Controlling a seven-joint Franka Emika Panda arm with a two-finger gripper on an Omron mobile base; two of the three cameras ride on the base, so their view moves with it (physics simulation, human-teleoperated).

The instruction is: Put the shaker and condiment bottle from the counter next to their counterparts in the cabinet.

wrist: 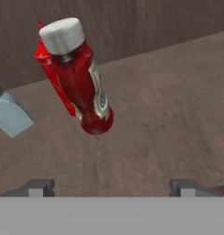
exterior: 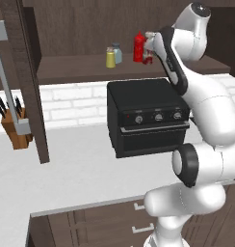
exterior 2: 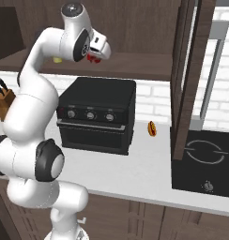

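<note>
Both task items are up on the dark brown wooden wall cabinet shelf: small yellow shaker beside the blue-grey shaker, squat red white-capped condiment bottle touching the tall red squeeze bottle, pairing like with like. Two-finger gripper spread wide, holding nothing, near the bottle.

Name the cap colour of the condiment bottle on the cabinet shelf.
White cap on the condiment bottle, clearest in the hand view.

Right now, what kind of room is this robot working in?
A kitchen, and a rendered one by the look of it. A black countertop oven sits on a pale counter against white brick tile, a knife block stands to one side, and a cooktop is set into the counter.
</note>
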